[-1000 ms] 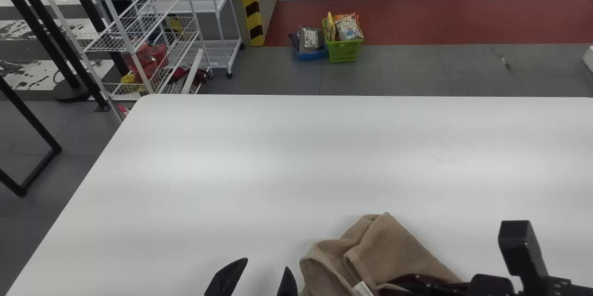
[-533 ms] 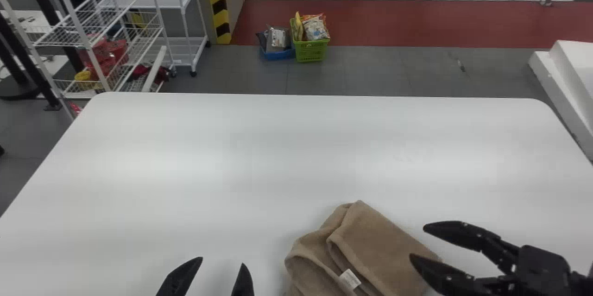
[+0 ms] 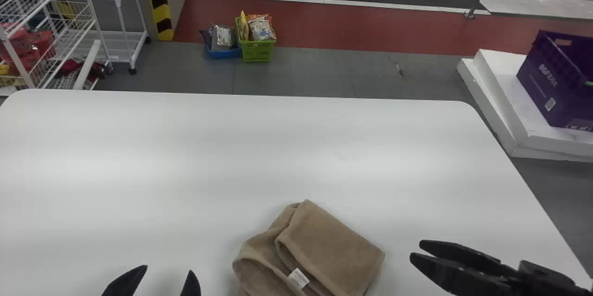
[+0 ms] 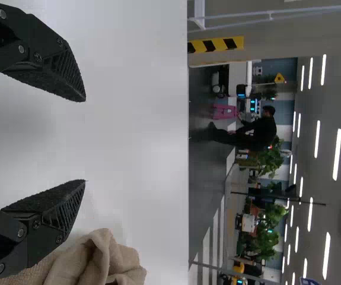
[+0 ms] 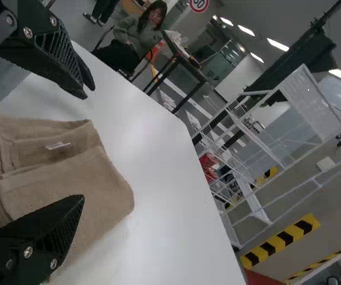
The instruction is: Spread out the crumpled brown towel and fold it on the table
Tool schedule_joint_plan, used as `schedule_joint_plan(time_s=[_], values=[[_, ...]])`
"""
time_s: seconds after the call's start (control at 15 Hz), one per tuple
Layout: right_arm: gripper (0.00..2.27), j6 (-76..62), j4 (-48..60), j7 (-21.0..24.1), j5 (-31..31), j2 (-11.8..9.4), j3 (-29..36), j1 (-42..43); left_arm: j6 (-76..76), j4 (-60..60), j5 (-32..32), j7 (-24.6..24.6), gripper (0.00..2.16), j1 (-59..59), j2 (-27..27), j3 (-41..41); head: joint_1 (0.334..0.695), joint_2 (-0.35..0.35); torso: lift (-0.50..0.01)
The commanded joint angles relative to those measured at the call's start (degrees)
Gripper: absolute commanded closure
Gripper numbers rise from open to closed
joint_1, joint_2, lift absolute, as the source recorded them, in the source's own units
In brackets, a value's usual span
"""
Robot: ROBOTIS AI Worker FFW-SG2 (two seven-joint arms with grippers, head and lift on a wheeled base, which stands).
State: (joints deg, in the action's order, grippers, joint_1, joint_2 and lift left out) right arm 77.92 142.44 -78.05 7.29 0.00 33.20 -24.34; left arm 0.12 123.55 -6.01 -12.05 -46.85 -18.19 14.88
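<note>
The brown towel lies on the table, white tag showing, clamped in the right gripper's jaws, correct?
Not clamped: the head view shows the right gripper open and clear of the brown towel, which does lie on the table, white tag showing.

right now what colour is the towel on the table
Plain brown, a light tan shade; the towel shows best in the head view.
</note>
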Motion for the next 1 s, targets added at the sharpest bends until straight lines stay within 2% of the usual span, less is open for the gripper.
schedule_joint_plan(time_s=[0.0,0.07,0.4,0.67,0.93], values=[[1.77,0.4,0.1,-0.3,-0.1,0.1,0.5,-1.9,0.0,-1.0,-0.4,0.5,0.41,0.6,0.1,-1.1,0.695,-0.133,-0.127],[2.12,-2.0,-0.6,-0.3,0.4,0.1,0.8,-3.4,-0.3,-1.6,-0.4,1.2,0.41,1.1,0.1,-1.5,0.695,-0.13,-0.127],[2.2,-9.2,-6.7,-0.3,2.8,0.1,2.5,-8.0,-3.3,-5.0,-0.4,4.0,0.41,3.1,0.5,-3.5,0.695,-0.13,-0.127],[2.2,-9.2,-9.6,-0.3,3.4,0.1,4.2,-9.9,-2.8,-7.3,-1.3,11.9,0.41,4.6,1.0,-5.3,0.695,-0.175,-0.127],[2.2,-8.7,-9.3,-0.3,4.2,0.1,4.7,-11.8,-2.4,-7.3,-0.9,15.8,0.41,4.0,1.1,-5.7,0.695,-0.202,-0.127]])
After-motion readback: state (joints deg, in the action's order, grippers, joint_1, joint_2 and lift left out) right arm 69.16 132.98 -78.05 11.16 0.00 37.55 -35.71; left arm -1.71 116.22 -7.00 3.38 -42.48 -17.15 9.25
